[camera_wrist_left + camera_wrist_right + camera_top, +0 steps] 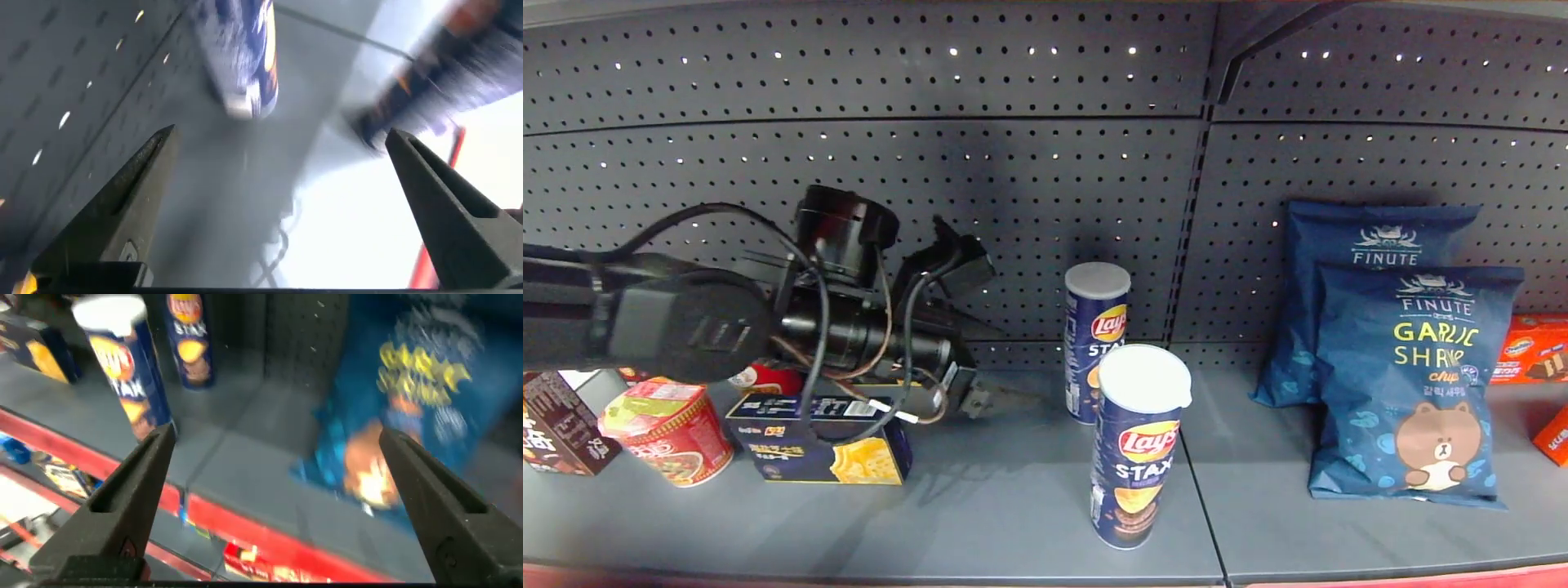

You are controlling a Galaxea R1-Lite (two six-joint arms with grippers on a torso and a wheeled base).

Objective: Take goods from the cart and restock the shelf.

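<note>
Chip cans stand upright on the grey shelf (1013,498): the front chip can (1135,445) is near the shelf's front edge, and the rear chip can (1096,343) is just behind it, close to the pegboard back wall (1013,163). In the head view the left arm comes in from the left, low over the shelf. The left gripper (996,400) hangs near the rear chip can but apart from it. Under the arm lie a blue cracker box (821,449), a red noodle cup (670,429) and a brown box (560,420). To the right of the cans two blue snack bags (1413,384) lean against the wall, with orange boxes (1535,347) beyond them. From the left wrist, that gripper's fingers (131,212) are spread wide with nothing between them. Both cans show blurred past them. From the right wrist, the right gripper (278,498) hangs in front of the shelf's red front edge (245,531). Its fingers are wide apart and hold nothing, and both cans stand to one side and a snack bag to the other.
</note>
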